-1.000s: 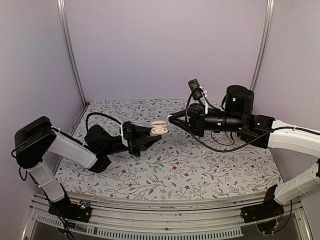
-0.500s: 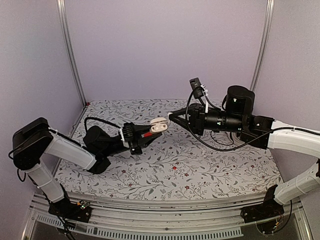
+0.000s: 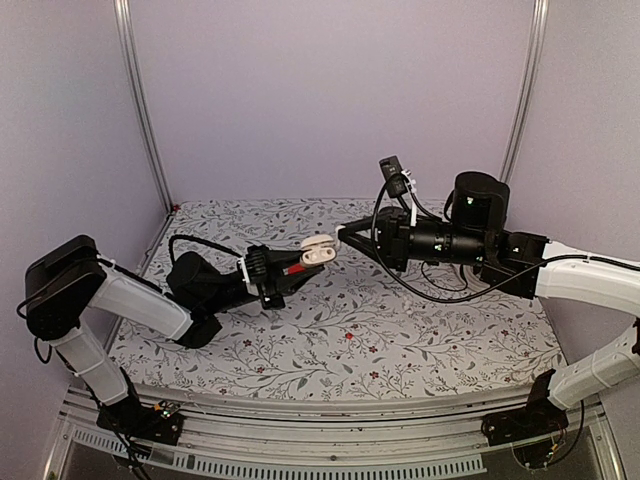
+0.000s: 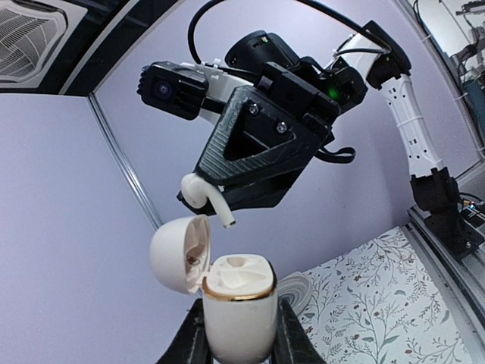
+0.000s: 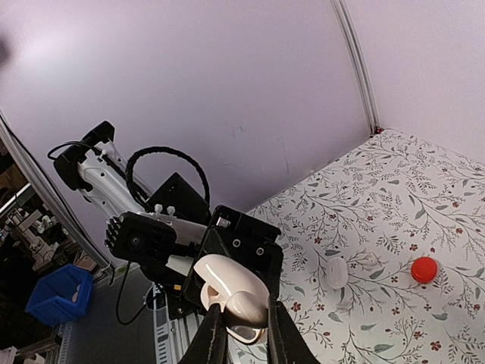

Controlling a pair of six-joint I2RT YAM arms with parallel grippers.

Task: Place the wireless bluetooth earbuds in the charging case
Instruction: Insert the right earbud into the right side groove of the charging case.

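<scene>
My left gripper (image 3: 300, 265) is shut on the cream-white charging case (image 3: 318, 251) and holds it in the air above the middle of the table. In the left wrist view the case (image 4: 239, 307) stands upright between my left gripper's (image 4: 239, 337) fingers, with a gold rim and its lid (image 4: 176, 252) swung open to the left. My right gripper (image 3: 342, 234) is shut on a white earbud (image 4: 203, 194), which hangs stem down just above the open lid, not touching the case. In the right wrist view the earbud (image 5: 248, 307) sits between my right gripper's (image 5: 241, 322) fingers, in front of the case lid (image 5: 223, 274).
A flat red round disc (image 5: 424, 268) and a small white oval object (image 5: 337, 271) lie on the floral tablecloth (image 5: 394, 189). A grey ringed round object (image 4: 294, 288) sits behind the case. Lilac walls enclose the back and sides.
My left gripper has turned the case slightly, keeping it in about the same place. In the last half second almost nothing moved.
</scene>
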